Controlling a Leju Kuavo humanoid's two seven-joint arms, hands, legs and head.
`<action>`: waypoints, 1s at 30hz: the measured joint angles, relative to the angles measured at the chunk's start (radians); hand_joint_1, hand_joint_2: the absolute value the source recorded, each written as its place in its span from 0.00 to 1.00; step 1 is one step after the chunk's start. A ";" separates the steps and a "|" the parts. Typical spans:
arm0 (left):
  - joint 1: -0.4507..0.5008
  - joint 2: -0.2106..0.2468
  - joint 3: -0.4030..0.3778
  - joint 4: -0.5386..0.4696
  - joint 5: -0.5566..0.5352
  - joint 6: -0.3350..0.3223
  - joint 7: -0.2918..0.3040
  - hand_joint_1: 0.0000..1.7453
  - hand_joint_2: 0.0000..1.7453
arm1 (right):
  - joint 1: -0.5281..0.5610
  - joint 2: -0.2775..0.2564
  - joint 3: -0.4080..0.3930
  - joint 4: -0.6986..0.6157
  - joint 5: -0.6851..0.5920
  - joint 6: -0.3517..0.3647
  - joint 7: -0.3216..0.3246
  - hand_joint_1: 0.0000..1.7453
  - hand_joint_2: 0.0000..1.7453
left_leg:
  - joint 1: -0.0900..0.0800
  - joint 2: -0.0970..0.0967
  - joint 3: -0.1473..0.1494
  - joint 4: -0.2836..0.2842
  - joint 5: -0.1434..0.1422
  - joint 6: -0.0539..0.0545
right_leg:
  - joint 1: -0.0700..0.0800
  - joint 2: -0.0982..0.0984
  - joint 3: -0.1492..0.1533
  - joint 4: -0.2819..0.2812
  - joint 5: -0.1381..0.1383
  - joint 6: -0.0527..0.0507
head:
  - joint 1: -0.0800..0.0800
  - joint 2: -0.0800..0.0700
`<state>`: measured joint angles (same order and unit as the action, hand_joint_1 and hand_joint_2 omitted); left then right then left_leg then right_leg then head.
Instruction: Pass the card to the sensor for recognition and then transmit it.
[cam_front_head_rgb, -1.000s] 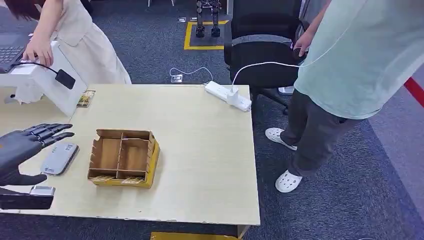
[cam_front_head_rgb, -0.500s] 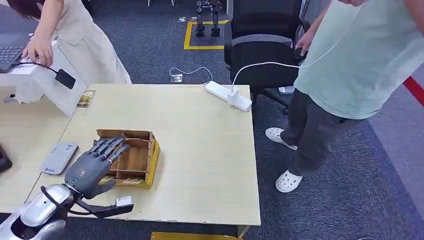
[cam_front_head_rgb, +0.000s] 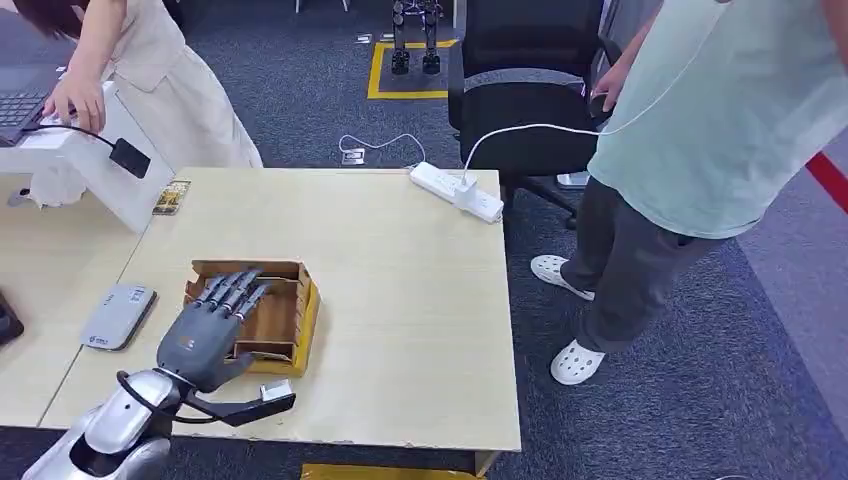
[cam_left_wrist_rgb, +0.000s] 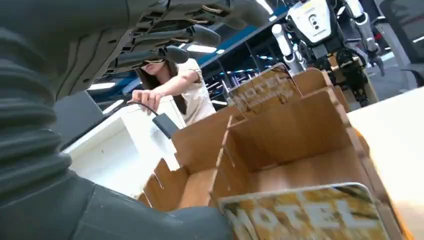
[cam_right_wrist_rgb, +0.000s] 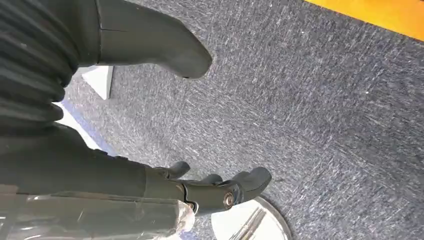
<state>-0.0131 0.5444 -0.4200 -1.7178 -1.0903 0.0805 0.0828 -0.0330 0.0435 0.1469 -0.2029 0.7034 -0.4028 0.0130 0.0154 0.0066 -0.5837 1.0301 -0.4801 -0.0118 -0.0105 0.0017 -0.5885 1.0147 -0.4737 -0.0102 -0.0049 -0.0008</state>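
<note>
One card (cam_left_wrist_rgb: 305, 215) stands in the box's (cam_front_head_rgb: 300, 310) near slot under my empty, spread left hand (cam_front_head_rgb: 205, 335), so I'd pinch its top edge and lift straight.

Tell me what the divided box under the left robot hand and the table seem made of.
Brown divided box: looks like thin laser-cut wood or stiff board, matte, with slotted dividers and dark edges. Pale rectangular table: apparently light wood-grain laminate, smooth, with a faint sheen.

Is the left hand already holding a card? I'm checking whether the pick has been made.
No: the left hand hovers with its fingers stretched out, empty, over the cardboard box.
</note>
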 joint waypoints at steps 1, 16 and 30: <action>-0.001 -0.002 0.005 0.000 0.000 0.000 0.000 0.00 1.00 | 0.001 0.000 -0.001 0.001 0.000 -0.002 0.000 0.00 1.00 | 0.000 0.000 0.000 0.000 0.000 0.000 | 0.000 0.000 0.000 0.000 0.000 0.000 | 0.000 0.000; -0.001 -0.014 0.056 0.001 -0.003 -0.002 0.001 0.00 1.00 | 0.003 0.000 -0.005 0.003 0.006 -0.002 -0.001 0.00 1.00 | 0.000 0.000 0.000 0.000 0.000 0.000 | 0.000 0.000 0.000 0.000 0.000 0.000 | 0.000 0.000; -0.013 -0.036 0.135 0.071 -0.116 0.001 0.048 0.00 1.00 | 0.005 0.000 -0.014 0.003 0.016 -0.003 -0.001 0.00 1.00 | 0.000 0.000 0.000 0.000 0.000 0.000 | 0.000 0.000 0.000 0.000 0.000 0.000 | 0.000 0.000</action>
<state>-0.0265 0.5085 -0.2853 -1.6468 -1.2058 0.0816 0.1304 -0.0280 0.0435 0.1331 -0.1995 0.7198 -0.4055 0.0122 0.0155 0.0066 -0.5837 1.0301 -0.4801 -0.0118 -0.0105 0.0016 -0.5884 1.0149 -0.4738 -0.0102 -0.0050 -0.0008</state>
